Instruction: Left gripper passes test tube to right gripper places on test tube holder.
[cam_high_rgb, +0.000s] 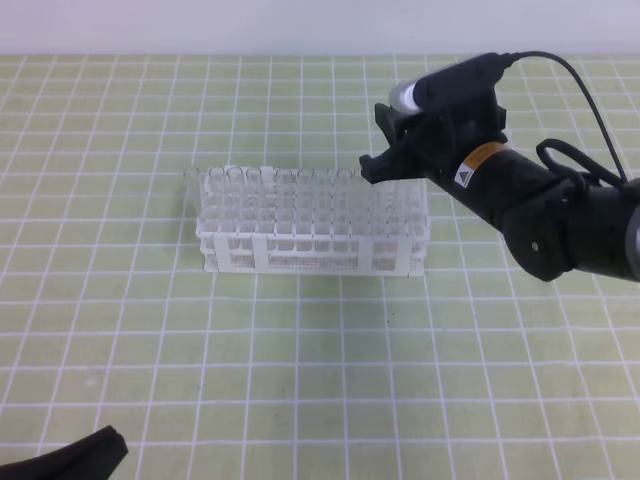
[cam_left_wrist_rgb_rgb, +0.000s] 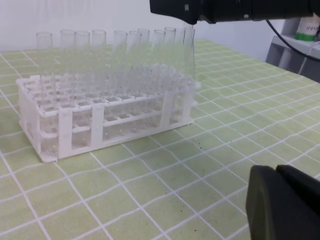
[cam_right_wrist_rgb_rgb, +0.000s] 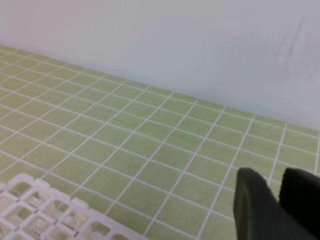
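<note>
1. Exterior high view: the right gripper (cam_high_rgb: 385, 150) is held over the right end of the holder (cam_high_rgb: 310, 235), which is set on the green grid mat (cam_high_rgb: 300, 350). Many clear tubes are seen standing in the holder. Only a black tip of the left gripper (cam_high_rgb: 70, 455) is seen at the bottom left corner, well apart from the holder; how its jaws stand cannot be told.

2. Left wrist view: the tube (cam_left_wrist_rgb_rgb: 190, 55) is seen upright at the holder's near right corner, its top at the right gripper's underside and its lower part down among the holes. It may be pinched by the jaws, but the contact is blurred. A risk is judged here: if the tube is let go before it is seated, or the gripper drifts sideways, the tube could be tipped against its neighbours or snapped.

3. Right wrist view: two dark fingers (cam_right_wrist_rgb_rgb: 255, 210) are seen close together with a narrow gap. No tube is made out between them, so the grip cannot be told.
</note>
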